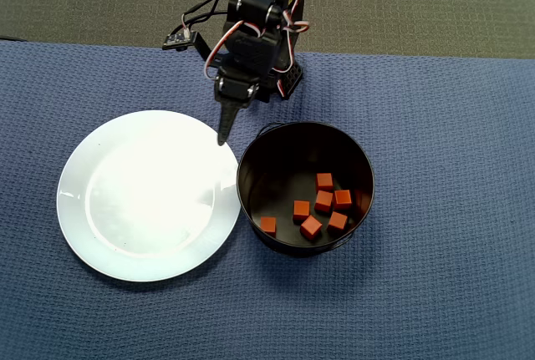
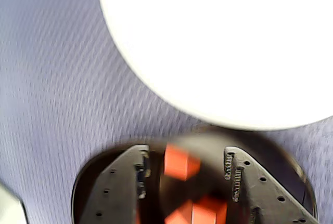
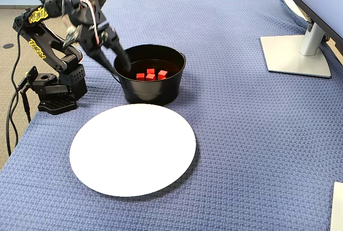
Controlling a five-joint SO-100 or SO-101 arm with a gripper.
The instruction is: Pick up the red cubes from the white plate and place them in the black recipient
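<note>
Several red cubes [image 1: 323,203] lie on the bottom of the black recipient [image 1: 276,164], and the fixed view shows them there too [image 3: 150,74]. The white plate [image 1: 142,193] sits bare just left of the tin in the overhead view. My gripper [image 1: 222,136] hangs over the gap between the plate's upper right rim and the tin's rim. In the blurred wrist view the gripper [image 2: 186,154] has its jaws apart with nothing between them. Behind them are cubes [image 2: 179,162] inside the tin [image 2: 80,187], with the plate [image 2: 223,47] above.
A blue woven cloth [image 3: 246,134] covers the table. The arm's base [image 3: 56,89] stands at the cloth's left edge in the fixed view. A monitor stand [image 3: 295,54] is at the far right, and a white object [image 3: 337,204] at the bottom right corner.
</note>
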